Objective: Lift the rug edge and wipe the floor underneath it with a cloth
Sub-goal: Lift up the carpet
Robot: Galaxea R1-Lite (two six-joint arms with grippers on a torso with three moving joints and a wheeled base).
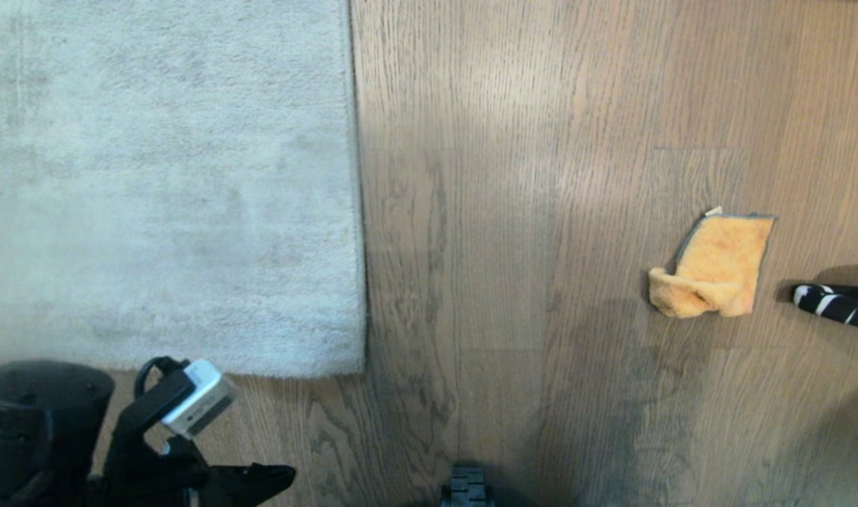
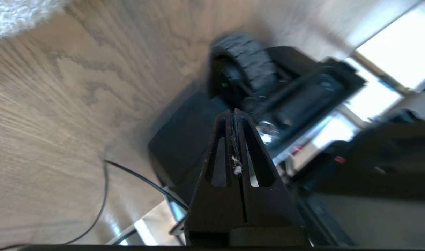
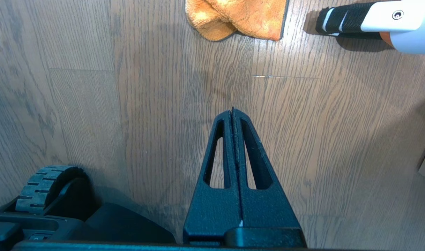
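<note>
Wood-plank floor (image 1: 513, 282) fills most of my head view, brown with grey streaky grain, and the big pale grey rug takes up the left side. Its rug edge (image 1: 359, 211) runs straight away from me and lies flat, nothing lifted yet. My left gripper (image 2: 234, 115) sits low by the near rug corner, fingers pressed together and empty, only bits of fluff stuck to them. My right gripper (image 3: 232, 111) is pinched closed too, holding nothing, hanging over bare planks. The cloth (image 1: 714, 266) is well off to the right, crumpled on the boards, just beside a black-and-white striped handle (image 1: 839, 304). I'd guess the rug is floppy but has some weight, so I'd pinch the hem near the corner. The cloth looks soft and light; grabbing the bunched fold should be easiest.
</note>
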